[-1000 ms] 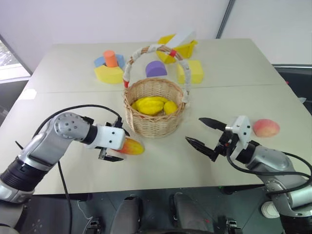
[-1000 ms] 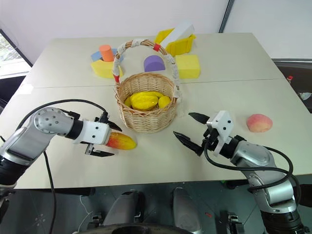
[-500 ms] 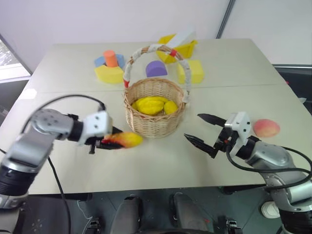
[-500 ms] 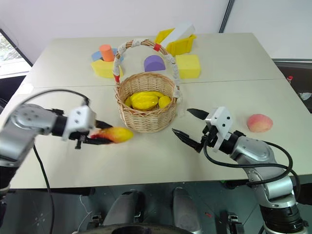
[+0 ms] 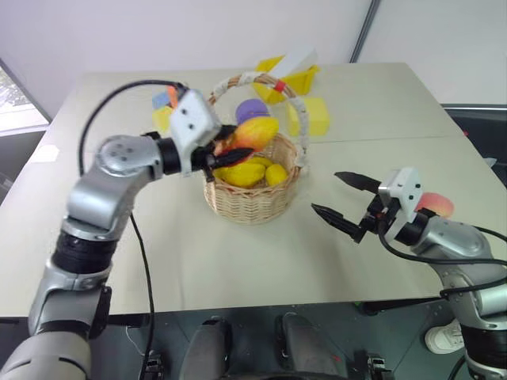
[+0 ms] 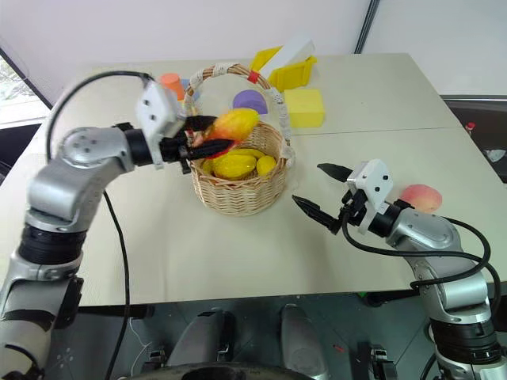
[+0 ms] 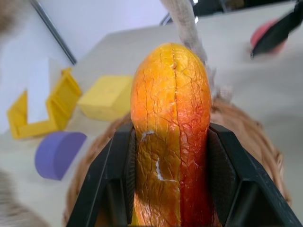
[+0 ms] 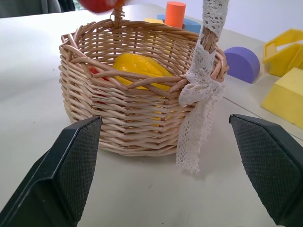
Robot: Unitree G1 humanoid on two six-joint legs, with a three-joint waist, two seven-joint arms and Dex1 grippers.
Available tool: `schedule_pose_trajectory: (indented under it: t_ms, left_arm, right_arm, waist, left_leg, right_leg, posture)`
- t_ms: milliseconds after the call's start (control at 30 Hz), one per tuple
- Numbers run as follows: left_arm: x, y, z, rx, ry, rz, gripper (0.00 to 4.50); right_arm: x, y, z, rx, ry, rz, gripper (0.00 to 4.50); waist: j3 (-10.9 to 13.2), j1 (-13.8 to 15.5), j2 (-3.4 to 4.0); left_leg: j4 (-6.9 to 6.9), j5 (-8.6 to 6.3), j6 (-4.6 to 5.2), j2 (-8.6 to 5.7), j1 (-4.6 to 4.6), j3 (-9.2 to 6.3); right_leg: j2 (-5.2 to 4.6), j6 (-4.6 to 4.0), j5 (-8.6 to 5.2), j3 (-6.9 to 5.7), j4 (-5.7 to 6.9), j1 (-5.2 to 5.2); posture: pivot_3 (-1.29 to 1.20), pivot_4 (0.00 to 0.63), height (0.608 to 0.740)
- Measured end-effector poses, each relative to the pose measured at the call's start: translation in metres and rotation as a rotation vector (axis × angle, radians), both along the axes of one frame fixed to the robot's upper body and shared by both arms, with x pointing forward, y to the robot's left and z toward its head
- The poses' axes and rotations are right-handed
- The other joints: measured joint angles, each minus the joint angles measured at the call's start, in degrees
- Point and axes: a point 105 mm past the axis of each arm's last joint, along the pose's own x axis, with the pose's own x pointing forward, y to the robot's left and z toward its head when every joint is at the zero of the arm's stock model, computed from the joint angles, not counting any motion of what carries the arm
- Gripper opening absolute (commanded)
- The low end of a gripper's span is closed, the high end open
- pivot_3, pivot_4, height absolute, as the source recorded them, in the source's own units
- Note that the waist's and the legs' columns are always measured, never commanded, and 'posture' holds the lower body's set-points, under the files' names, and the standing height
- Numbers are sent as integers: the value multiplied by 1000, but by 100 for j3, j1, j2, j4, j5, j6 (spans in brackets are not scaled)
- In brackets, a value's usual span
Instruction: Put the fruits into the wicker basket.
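My left gripper (image 5: 228, 150) is shut on the red-and-yellow mango (image 5: 252, 133) and holds it in the air over the near-left rim of the wicker basket (image 5: 253, 204). In the left wrist view the mango (image 7: 173, 132) sits squeezed between both black fingers (image 7: 108, 184). Glossy yellow fruits (image 5: 245, 170) lie inside the basket. The pink-orange peach (image 6: 420, 196) rests on the table at the right, just behind my right wrist. My right gripper (image 5: 327, 192) stands open to the right of the basket, pointing at it, with nothing between its fingers.
Foam blocks lie behind the basket: a yellow block (image 5: 317, 115), a purple half-round (image 6: 251, 100), a yellow open box (image 5: 289, 75) and an orange cylinder (image 6: 170, 79). The table's front edge (image 5: 238, 305) runs close below both arms.
My left gripper closed on the mango, lifted it off the table and carried it up and right to above the basket. The right arm has barely moved.
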Motion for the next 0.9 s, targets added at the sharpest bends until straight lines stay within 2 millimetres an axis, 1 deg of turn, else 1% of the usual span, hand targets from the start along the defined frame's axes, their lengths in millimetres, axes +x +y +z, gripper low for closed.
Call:
schedule_pose_trajectory:
  t_ms: [67,100,133,167,267,300,333,367,433,467,500,533,600,667,767,833,900]
  left_arm:
    - [2,-1,-1,-5,1,1,3790]
    - [3,-1,0,-5,-7,-2,4370]
    - [2,-1,1,-8,-12,-10,4452]
    - [1,-1,2,-12,-14,-19,4452]
    - [-7,-3,11,-103,0,-88,4452]
    - [-13,-4,13,-128,7,-124,4452]
    - [-23,-6,14,-156,14,-176,4452]
    - [-29,-8,15,-172,27,-211,4452]
    - [-44,-22,17,-232,71,-310,4452]
    - [-51,-29,18,-251,88,-351,4452]
    - [-60,-38,16,-252,102,-397,4452]
    - [-70,-46,10,-238,125,-442,4452]
    - [-79,-58,-4,-220,175,-488,4452]
    - [-82,-67,-15,-213,222,-501,4452]
    - [-81,-75,-19,-210,223,-491,4452]
    - [-78,-76,-22,-200,217,-475,4452]
    - [-76,-76,-26,-191,221,-459,4452]
  right_arm:
    - [-1,-2,0,-2,-3,-13,4500]
    - [-3,-6,1,-15,-7,-30,4500]
    - [-3,-13,1,-38,-8,-59,4500]
    - [-3,-22,3,-63,-12,-95,4500]
    - [-6,-57,4,-192,-6,-217,4500]
    - [-8,-71,2,-239,9,-260,4500]
    - [-10,-90,1,-290,31,-321,4500]
    - [-11,-103,2,-308,38,-362,4500]
    - [-13,-125,4,-315,53,-436,4500]
    - [-13,-132,5,-304,63,-462,4500]
    - [-14,-142,3,-288,79,-498,4500]
    - [-14,-151,-1,-270,97,-533,4500]
    - [-13,-164,-12,-228,129,-595,4500]
    - [-9,-173,-22,-160,148,-655,4500]
    - [2,-181,-29,-122,156,-712,4500]
    - [9,-189,-34,-127,158,-754,4500]
    - [14,-197,-43,-131,181,-799,4500]
  waist:
    - [0,6,0]
    - [0,8,0]
    - [0,9,0]
    - [0,11,0]
    - [-1,32,1]
    - [-1,31,1]
    - [-1,24,1]
    - [-1,22,1]
    - [0,20,0]
    - [0,16,0]
    - [-1,7,0]
    - [-1,-3,0]
    - [-2,-14,2]
    - [-2,-27,3]
    - [-6,-30,10]
    - [-6,-23,11]
    - [-7,-12,11]
  left_leg:
    - [0,0,0,0,-2,0]
    - [0,0,0,-2,-3,0]
    - [0,0,0,-2,-4,0]
    - [0,0,0,-3,-4,0]
    - [1,0,0,-6,-6,-1]
    - [0,0,0,-7,-6,-1]
    - [0,0,0,-7,-6,1]
    - [0,0,0,-6,-5,1]
    - [2,0,0,-6,-3,1]
    - [3,0,0,-5,-1,1]
    - [2,0,0,-5,8,2]
    - [0,0,0,-4,19,5]
    - [-2,0,0,-1,26,9]
    - [-2,1,0,-1,31,13]
    - [-2,1,-1,-1,40,20]
    - [-4,1,-1,-1,41,21]
    - [-4,1,-1,-1,40,21]
  right_leg:
    - [-1,0,0,0,-1,-1]
    - [-2,0,0,0,-1,-1]
    - [-3,0,0,0,-1,-1]
    - [-5,0,0,0,-2,-1]
    - [-8,0,0,-1,-4,1]
    - [-8,0,0,-1,-5,1]
    - [-9,0,0,0,-6,1]
    - [-9,0,0,1,-6,2]
    - [-8,0,0,2,-4,5]
    - [-7,1,0,2,-4,7]
    - [-6,1,0,5,-4,14]
    - [-4,0,0,8,-4,23]
    - [1,0,0,16,-3,25]
    - [3,0,0,21,2,24]
    - [7,0,0,26,2,28]
    - [8,0,0,27,1,28]
    - [8,-1,0,28,1,28]
  posture:
    - [0,150,740]
    - [0,150,740]
    - [0,150,740]
    - [0,150,740]
    - [0,150,740]
    - [0,150,740]
    - [0,150,740]
    - [0,150,740]
    - [0,150,740]
    - [0,150,740]
    - [0,150,740]
    - [0,150,740]
    - [0,150,740]
    - [0,150,740]
    - [0,150,740]
    - [0,150,740]
    - [0,150,740]
